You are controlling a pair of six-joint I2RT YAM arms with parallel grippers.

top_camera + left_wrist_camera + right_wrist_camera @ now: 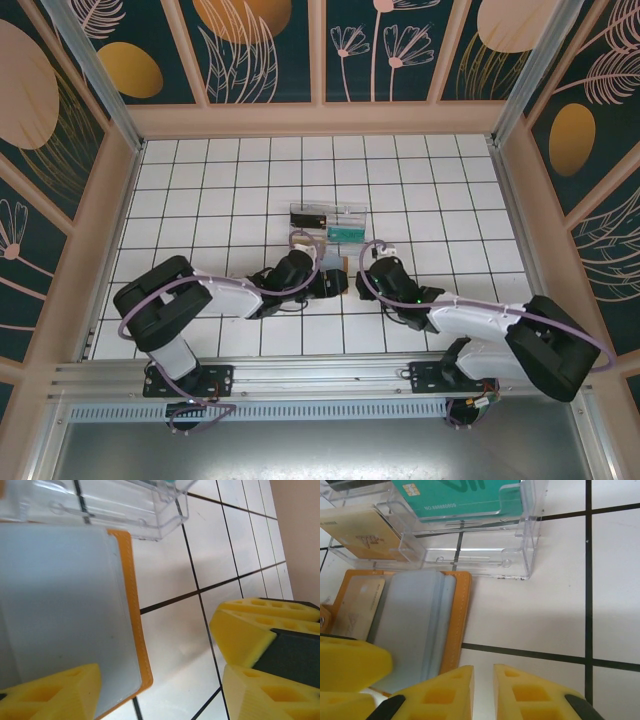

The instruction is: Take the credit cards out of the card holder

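From the near edge of the white tiled table (pixel 200 200) with its black grid lines, the two arms reach in toward the middle and nearly meet. The left gripper (pixel 333 280) is spread wide and has hold of nothing. One blocky yellow finger (pixel 50 695) lies over the pale panel of the wallet; I cannot tell whether it presses down. The right gripper (pixel 483 671) stands just beside it, its yellow fingers drawn almost together. Only a thin slit of bare tile shows between them, and nothing is in its grasp.

Beneath the left gripper lies the small flat folding card holder (pixel 420 625) of tan-orange leather-like material. It is laid open on the tiles, its blue-grey pocket panels facing up and an orange border round them. A pale beige card (pixel 357 605) sits in the pocket on the side toward the left arm.

Just beyond the holder, very close to its far edge, stands a clear plastic tray (pixel 485 562) with compartments. In it rest a sandy tan card (pixel 362 537) and, farther back, a teal card (pixel 455 495) with a chip and printed numbers. A dark card (pixel 310 213) sits at the tray's far left.
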